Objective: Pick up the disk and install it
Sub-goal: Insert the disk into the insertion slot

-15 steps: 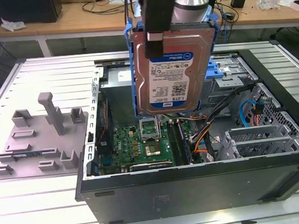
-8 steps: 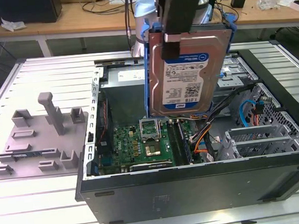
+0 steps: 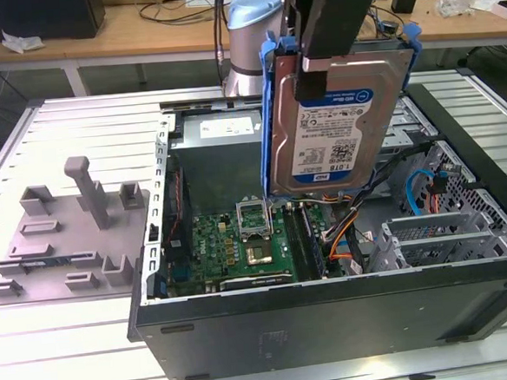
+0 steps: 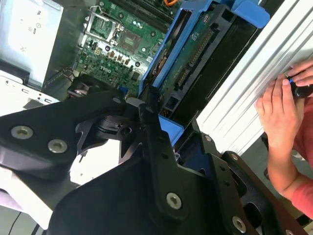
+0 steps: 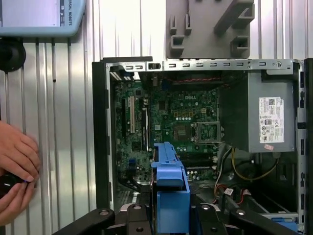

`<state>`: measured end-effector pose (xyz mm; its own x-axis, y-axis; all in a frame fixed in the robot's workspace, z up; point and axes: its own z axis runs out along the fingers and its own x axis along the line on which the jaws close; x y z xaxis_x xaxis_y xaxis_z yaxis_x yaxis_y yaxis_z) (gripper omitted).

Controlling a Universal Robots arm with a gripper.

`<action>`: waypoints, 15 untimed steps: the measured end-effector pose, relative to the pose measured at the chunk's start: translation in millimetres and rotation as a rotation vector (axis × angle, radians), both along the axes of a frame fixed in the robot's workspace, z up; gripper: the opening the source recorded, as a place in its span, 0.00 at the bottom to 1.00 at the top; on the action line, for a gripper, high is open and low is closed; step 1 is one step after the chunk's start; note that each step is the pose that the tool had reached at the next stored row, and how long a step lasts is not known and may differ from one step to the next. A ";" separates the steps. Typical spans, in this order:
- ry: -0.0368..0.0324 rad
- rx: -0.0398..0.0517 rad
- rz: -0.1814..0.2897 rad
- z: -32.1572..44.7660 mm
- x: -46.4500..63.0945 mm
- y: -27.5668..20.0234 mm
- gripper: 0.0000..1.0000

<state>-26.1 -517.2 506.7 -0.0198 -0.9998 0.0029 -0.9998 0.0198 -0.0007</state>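
Observation:
The disk [image 3: 340, 114], a silver-grey hard drive with a white-and-blue label in a blue carrier, hangs upright above the open computer case [image 3: 332, 324]. My gripper [image 3: 315, 73] is shut on it from above, one black finger lying across the labelled face. In the second wrist view the disk [image 4: 188, 58] shows its green circuit-board side, clamped between the black fingers [image 4: 156, 147]. In the first wrist view the blue carrier edge [image 5: 171, 191] sticks out from the gripper [image 5: 171, 220] over the motherboard [image 5: 181, 122].
A grey fixture tray [image 3: 65, 238] with upright posts lies on the slatted table at the exterior view's left. Metal drive cages [image 3: 439, 229] and cables fill the case's right side. The power supply [image 5: 271, 122] sits inside the case. A person's hand [image 4: 279, 112] rests on the table beside the case.

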 end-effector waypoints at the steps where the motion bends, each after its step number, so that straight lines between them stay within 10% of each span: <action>1: -0.0001 0.0047 0.002 0.0 1.7 -0.4 0.37; 15: 0.0001 0.0294 0.021 0.0 26.6 -12.3 0.37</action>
